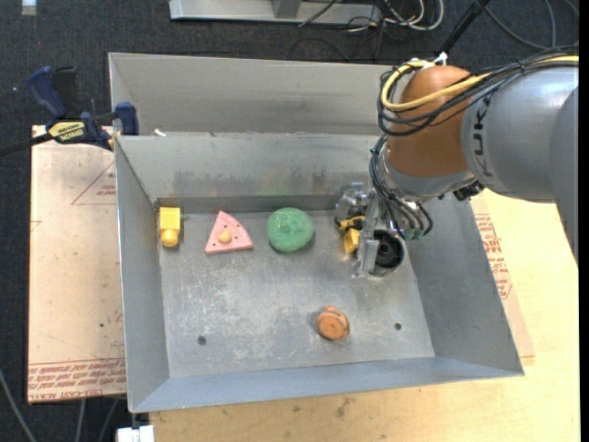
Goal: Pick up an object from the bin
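Note:
My gripper (pixel 372 247) hangs low at the bin's back right, under the orange wrist cover. A small yellow piece (pixel 350 238) lies right against its left side and is partly hidden by it; whether it is gripped I cannot tell. A green round lump (pixel 291 229) sits just left of that, along the back of the floor. A brown round wooden piece (pixel 333 323) lies nearer the front, below the gripper.
A pink triangular block (pixel 227 234) and a yellow block (pixel 169 226) lie further left in the same back row. The bin's sloped walls rise close to the gripper on the right and at the back.

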`<state>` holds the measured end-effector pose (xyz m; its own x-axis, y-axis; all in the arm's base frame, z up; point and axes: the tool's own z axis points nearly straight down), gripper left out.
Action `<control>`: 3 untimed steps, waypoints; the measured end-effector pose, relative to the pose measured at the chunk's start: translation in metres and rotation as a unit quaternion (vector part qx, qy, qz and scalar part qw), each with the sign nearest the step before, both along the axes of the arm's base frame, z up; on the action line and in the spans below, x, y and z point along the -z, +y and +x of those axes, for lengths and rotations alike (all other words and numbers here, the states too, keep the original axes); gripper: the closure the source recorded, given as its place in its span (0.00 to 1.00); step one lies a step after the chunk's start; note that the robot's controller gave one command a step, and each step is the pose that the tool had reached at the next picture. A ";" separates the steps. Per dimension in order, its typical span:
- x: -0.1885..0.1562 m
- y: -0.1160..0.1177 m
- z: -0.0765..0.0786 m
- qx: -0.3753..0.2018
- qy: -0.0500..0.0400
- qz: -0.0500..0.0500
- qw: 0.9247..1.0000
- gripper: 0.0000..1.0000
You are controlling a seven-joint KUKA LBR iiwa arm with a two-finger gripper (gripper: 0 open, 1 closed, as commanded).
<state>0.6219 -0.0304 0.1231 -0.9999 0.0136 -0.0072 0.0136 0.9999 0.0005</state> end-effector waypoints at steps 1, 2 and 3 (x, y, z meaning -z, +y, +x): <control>0.038 0.008 0.004 0.030 -0.001 0.001 1.000 0.00; 0.055 0.009 -0.019 0.046 0.005 0.001 0.999 0.00; 0.053 0.051 0.011 0.112 0.002 0.000 0.994 0.00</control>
<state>0.6325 0.0206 0.0703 -0.9719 0.2356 -0.0039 0.2356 0.9719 0.0010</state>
